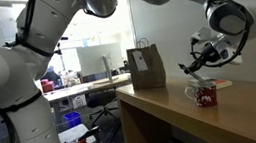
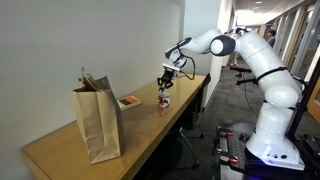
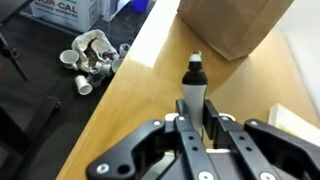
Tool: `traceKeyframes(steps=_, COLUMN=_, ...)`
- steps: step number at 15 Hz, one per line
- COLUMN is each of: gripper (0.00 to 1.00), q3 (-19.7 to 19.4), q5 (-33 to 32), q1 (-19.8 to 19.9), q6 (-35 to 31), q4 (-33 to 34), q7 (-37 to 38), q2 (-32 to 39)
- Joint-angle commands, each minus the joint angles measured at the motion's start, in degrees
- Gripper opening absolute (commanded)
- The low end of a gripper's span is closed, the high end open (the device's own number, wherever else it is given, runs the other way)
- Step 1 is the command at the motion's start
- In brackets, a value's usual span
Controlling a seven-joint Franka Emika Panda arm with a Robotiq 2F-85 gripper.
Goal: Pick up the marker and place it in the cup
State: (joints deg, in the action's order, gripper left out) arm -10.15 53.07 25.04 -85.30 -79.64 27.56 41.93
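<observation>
The gripper (image 3: 193, 128) clamps the marker (image 3: 194, 88) near its dark end, tip jutting forward. In both exterior views it hangs just above the red-and-white mug (image 1: 203, 94), probably lined up for the drop.

The gripper (image 3: 193, 120) comes in from the bottom with the marker (image 3: 193, 85) pinched between its fingers, dark cap pointing away. Under it is the wooden table (image 3: 125, 115), with the brown paper bag (image 3: 235, 25) further along. Off the edge (down on the floor) is a heap of white pipe fittings (image 3: 92, 55).
</observation>
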Motion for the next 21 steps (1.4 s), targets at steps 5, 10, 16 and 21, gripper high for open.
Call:
traceKeyframes(steps=5, gripper=0.47, q3=-1.32, q5=-0.68, q1=-0.72, q6=2.09, q4=1.76, q7=5.89, q2=0.35)
traceKeyframes(steps=10, gripper=0.76, q3=-2.94, q5=-6.55, q1=-4.60, q6=-2.31, q4=0.13, q7=6.78, q2=-4.05)
traceKeyframes(steps=16, gripper=1.00, q3=-3.00, q5=-21.67, q1=-12.99, q6=-10.88, q4=-2.60, q7=9.44, q2=-14.44)
traceKeyframes(steps=21, gripper=1.00, q3=-3.19, q5=-37.05, q1=-19.78, q6=-19.23, q4=-6.06, q7=14.48, q2=-20.50)
